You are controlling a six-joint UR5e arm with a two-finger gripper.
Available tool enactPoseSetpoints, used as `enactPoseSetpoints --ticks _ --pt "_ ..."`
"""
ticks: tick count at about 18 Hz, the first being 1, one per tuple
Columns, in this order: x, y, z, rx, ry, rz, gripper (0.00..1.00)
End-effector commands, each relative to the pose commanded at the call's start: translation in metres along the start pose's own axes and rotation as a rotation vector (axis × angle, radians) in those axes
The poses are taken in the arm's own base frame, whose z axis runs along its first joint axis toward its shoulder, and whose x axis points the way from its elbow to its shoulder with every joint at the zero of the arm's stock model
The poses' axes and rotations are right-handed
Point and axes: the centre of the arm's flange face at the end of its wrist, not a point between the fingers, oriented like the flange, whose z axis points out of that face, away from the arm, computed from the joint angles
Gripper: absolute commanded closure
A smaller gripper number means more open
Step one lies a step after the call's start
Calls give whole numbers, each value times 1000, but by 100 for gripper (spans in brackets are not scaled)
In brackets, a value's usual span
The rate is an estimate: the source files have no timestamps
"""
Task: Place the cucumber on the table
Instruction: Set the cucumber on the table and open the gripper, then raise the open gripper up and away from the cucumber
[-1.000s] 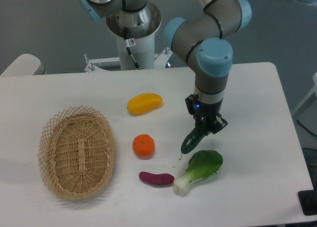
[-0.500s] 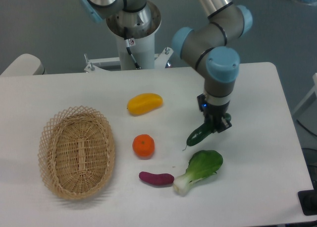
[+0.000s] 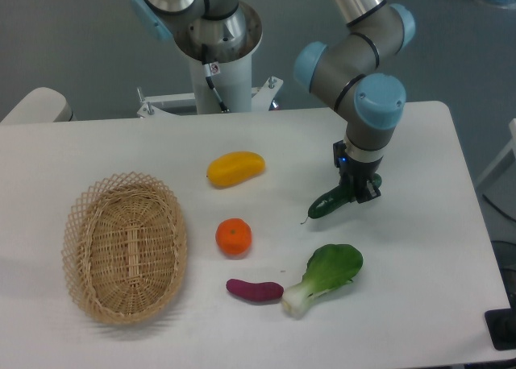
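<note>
A robotics lab or test bench: a grey-and-blue industrial arm [image 3: 355,63] rises from a white pedestal [image 3: 219,79] bolted at the far edge of a plain white table [image 3: 121,151], with bare grey flooring beyond. Toy-like produce, a mango [image 3: 235,167], an orange [image 3: 234,237] and a bok choy [image 3: 324,276], lies mid-table, a wicker basket [image 3: 125,248] towards the left edge

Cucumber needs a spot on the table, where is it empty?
The end effector holds the cucumber. The table is bare to the right of the bok choy. It is also bare behind the mango. It is crowded around the orange and sweet potato.
</note>
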Motion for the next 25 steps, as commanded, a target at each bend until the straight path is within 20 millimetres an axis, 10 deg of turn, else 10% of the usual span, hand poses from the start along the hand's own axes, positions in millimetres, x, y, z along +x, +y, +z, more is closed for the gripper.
enactPoseSetpoints --ticks 6,7,9,10,16,25 --pt "11 -9 9 24 29 -130 82" --pt "11 -9 9 25 27 -130 72" --pt "9 -8 7 25 18 -125 12" --pt "6 -7 4 21 8 -129 0" --pt "-18 -20 -41 21 -93 -105 0" --pt "-40 -69 -162 23 -321 -74 0"
